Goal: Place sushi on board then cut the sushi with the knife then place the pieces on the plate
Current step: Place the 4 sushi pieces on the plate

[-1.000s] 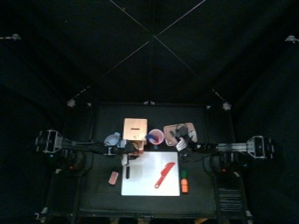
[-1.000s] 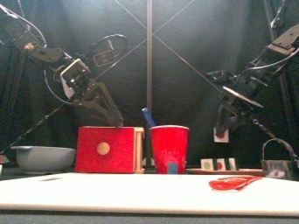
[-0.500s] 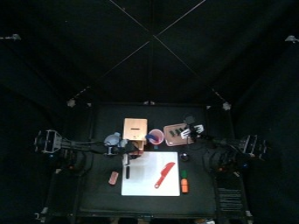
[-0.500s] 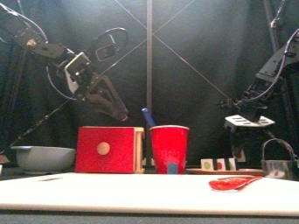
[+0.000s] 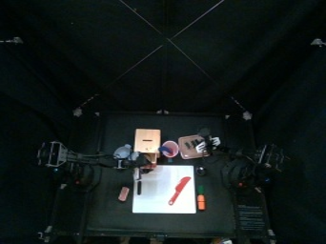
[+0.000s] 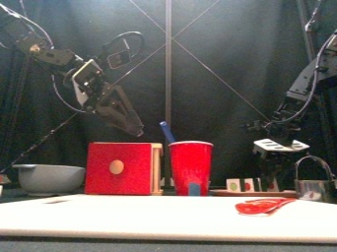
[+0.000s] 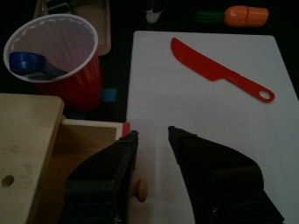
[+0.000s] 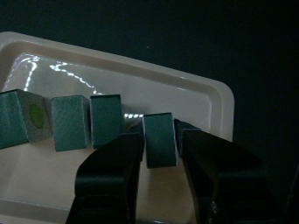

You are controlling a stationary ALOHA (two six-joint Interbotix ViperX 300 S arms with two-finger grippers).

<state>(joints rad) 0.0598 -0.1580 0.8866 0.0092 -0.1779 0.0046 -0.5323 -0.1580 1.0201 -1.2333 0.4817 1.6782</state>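
Several squarish dark-green sushi blocks (image 8: 103, 120) rowed on glossy pink tray (image 8: 128, 74)

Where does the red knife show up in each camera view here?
Top view: the red knife lies diagonally on the white board, right of its centre.
Front view: low right, flat on the board.
Left wrist view: lying on the board.
Right wrist view: not in it; only the pink tray and sushi roll.
Shared landmark: the white board.
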